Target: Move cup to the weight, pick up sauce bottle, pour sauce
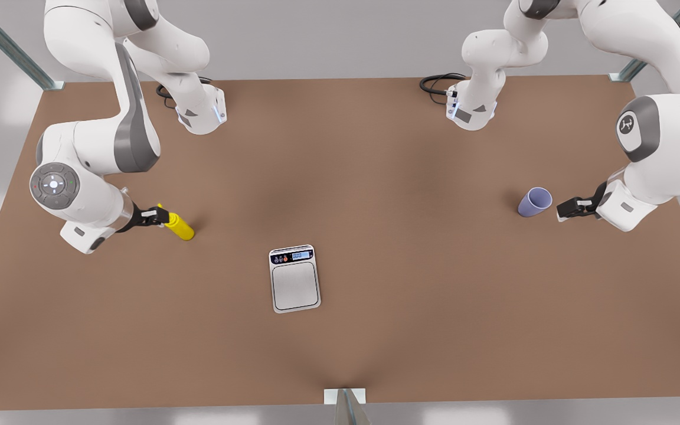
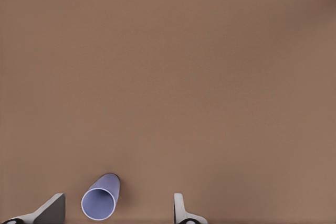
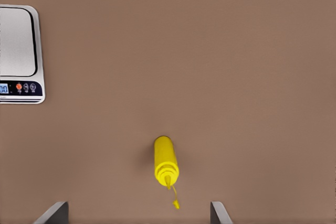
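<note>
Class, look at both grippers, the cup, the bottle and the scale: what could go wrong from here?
1. The open left gripper could tip the cup as it closes.
2. The open right gripper hangs over the bottle nozzle, so its grip may slip.
3. The scale is small, so the cup may land off-centre.

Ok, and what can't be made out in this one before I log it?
- Scale reading: digits too small in the front view; the right wrist view's edge cuts the display.
- Sauce level: the bottle is opaque.
- Whether the open right gripper touches the nozzle: they overlap in the front view.
- Open left gripper by the cup: the left wrist view's edge cuts off its fingers.
</note>
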`<state>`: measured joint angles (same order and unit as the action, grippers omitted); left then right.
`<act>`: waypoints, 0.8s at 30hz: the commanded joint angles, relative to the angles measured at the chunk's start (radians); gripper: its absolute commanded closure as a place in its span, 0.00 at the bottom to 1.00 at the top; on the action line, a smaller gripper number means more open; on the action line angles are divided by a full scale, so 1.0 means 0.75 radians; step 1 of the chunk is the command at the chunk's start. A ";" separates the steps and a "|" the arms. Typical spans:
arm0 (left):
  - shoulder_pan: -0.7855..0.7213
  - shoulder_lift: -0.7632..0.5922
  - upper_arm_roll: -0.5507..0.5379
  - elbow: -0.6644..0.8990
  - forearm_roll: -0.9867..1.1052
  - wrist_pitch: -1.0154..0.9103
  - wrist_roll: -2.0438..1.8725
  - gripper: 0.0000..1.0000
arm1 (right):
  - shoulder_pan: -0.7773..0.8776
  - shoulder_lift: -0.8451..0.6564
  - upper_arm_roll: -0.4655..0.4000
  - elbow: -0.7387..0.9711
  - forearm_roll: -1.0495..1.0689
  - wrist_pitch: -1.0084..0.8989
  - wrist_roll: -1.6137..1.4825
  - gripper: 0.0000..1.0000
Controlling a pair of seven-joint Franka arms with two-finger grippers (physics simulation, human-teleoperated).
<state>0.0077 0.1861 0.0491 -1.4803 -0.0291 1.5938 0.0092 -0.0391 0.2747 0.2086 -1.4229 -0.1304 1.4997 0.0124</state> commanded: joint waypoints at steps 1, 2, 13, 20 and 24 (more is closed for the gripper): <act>0.000 -0.001 0.000 0.000 0.002 0.000 0.000 0.00 | -0.001 0.000 0.000 0.005 0.000 0.001 0.002 0.00; 0.004 0.001 0.000 0.000 0.004 0.000 0.002 0.00 | -0.005 -0.002 -0.002 0.005 0.000 -0.001 -0.002 0.00; 0.082 -0.089 0.229 -0.699 0.043 0.679 0.266 0.00 | -0.060 0.073 0.004 0.030 0.213 0.007 -0.172 0.00; 0.141 -0.097 0.252 -0.969 0.031 0.816 0.268 0.00 | -0.428 0.239 0.004 0.030 0.763 0.038 -1.706 0.00; 0.135 -0.115 0.254 -1.076 -0.016 0.888 0.270 0.00 | -0.690 0.350 0.004 -0.109 1.041 -0.147 -2.340 0.00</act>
<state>0.1047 0.0998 0.2392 -2.2961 -0.0269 2.2640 0.2117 -0.5788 0.5365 0.2113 -1.5434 0.6579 1.3899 -1.7891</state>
